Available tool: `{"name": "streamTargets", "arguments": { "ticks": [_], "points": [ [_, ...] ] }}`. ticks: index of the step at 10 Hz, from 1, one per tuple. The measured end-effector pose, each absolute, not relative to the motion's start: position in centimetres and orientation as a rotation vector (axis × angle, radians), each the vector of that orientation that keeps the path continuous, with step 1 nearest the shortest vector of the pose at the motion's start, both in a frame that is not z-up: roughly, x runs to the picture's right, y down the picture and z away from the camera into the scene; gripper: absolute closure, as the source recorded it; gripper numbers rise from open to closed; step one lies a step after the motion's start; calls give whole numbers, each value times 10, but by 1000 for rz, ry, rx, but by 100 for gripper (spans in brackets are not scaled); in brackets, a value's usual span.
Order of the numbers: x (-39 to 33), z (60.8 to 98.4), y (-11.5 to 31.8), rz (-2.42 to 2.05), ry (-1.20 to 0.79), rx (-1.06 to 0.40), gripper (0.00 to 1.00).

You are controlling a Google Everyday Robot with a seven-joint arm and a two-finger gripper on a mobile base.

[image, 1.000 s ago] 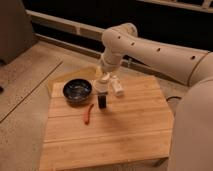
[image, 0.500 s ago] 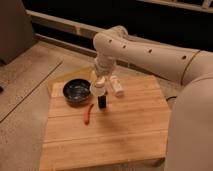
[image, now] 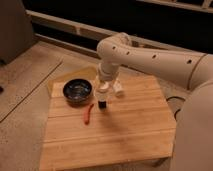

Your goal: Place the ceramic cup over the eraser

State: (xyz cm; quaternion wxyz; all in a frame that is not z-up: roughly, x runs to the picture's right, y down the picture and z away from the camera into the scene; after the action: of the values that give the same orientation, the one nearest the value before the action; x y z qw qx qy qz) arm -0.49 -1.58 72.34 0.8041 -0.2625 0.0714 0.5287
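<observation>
Ceramic cup point(image: 102, 93) gripped in closed end effector point(image: 103, 86), directly above eraser point(image: 102, 104) on wooden tabletop point(image: 132, 125). Approx. aligned; eraser not yet covered. Lowering & release left, I'd judge.

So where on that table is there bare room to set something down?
Bare: the near half in front of the red chili, and the right side past the white bottle. Crowded: the far left, with black bowl, eraser, and the gripper holding the ceramic cup just above it.
</observation>
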Motion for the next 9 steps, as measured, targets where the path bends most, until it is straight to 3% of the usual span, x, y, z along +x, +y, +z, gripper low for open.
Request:
{"name": "streamTargets", "arguments": {
  "ticks": [9],
  "points": [
    [-3,746,-15,1066,161,-517,100]
  ]
}}
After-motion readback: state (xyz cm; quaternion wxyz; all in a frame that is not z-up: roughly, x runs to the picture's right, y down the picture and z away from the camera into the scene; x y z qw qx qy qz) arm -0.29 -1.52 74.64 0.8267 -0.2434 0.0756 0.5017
